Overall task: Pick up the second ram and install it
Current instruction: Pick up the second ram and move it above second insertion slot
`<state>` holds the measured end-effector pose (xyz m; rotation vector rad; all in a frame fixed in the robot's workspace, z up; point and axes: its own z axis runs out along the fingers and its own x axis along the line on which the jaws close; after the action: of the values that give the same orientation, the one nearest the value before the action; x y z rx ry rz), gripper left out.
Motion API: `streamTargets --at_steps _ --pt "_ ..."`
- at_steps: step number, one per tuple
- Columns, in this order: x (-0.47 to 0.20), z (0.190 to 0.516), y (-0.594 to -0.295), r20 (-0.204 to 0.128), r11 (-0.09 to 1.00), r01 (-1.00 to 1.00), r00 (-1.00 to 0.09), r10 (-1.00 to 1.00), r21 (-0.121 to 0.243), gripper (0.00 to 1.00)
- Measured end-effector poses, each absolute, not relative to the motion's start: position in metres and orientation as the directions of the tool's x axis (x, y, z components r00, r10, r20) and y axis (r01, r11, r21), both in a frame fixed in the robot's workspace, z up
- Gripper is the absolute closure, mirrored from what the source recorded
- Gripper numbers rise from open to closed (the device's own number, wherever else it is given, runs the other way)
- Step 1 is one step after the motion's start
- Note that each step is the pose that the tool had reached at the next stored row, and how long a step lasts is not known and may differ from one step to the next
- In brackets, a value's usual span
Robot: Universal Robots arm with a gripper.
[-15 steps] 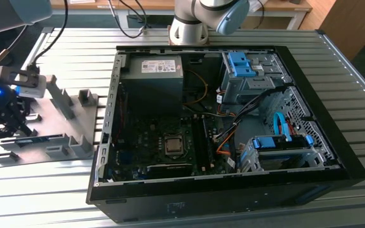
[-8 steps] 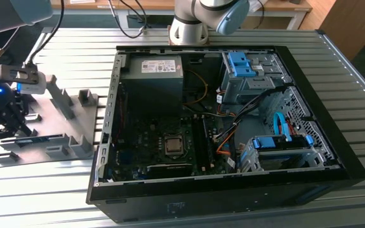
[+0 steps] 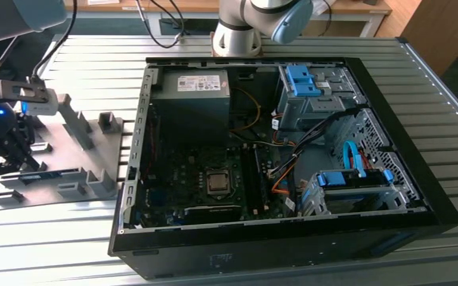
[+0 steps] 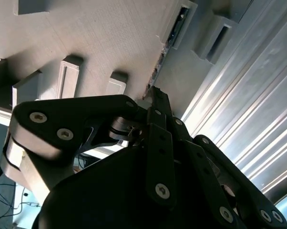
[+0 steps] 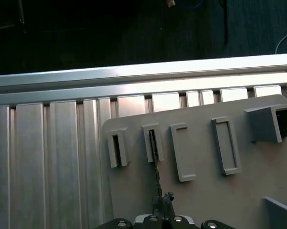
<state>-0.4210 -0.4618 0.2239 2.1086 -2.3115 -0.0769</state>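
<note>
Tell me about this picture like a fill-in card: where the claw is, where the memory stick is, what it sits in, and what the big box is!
Claw: low over the grey tray, its tip at one end of the second ram; touching or not, cannot tell
Second ram: on edge in the tray's holders, not in the computer
Grey tray: on the slatted metal table, to the exterior view's left of the computer case
Computer case: lying open, motherboard showing
</note>
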Motion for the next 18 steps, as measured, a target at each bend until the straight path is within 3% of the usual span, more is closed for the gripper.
streamTargets --at_steps 18 --pt "-0.421 0.2239 -0.4617 -0.024 -0.014 -0.999 0.013 -1.0 0.044 0.9"
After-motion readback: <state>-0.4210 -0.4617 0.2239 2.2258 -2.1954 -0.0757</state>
